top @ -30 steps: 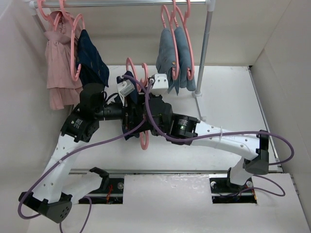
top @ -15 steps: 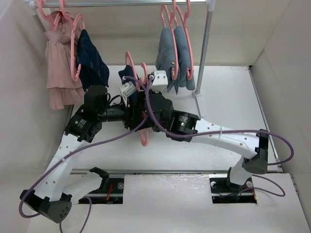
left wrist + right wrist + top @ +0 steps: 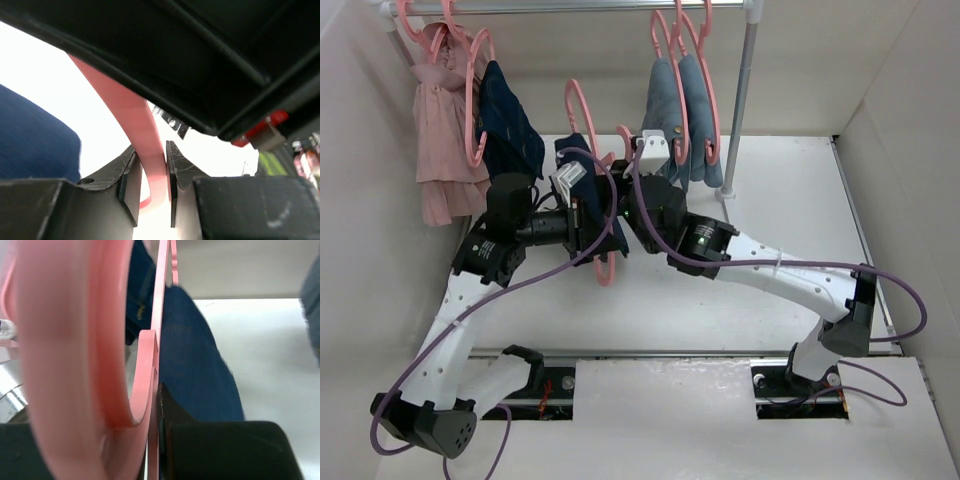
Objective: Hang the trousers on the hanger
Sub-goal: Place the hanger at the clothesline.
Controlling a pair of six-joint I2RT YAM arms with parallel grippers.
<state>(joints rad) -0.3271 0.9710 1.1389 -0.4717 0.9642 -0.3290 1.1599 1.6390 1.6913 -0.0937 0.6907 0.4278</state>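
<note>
The thin pink plastic hanger [image 3: 145, 135] is clamped between the left gripper's [image 3: 150, 192] nearly closed fingers, with the dark navy denim trousers [image 3: 30, 140] just beside. The right gripper is clamped on the hanger too.

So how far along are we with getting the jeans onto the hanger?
Draping looks done: the trousers hang over the hanger. In hand: the left gripper is shut on the hanger; the right gripper is shut on it too. Left: letting go, perhaps hooking it on the rail.
</note>
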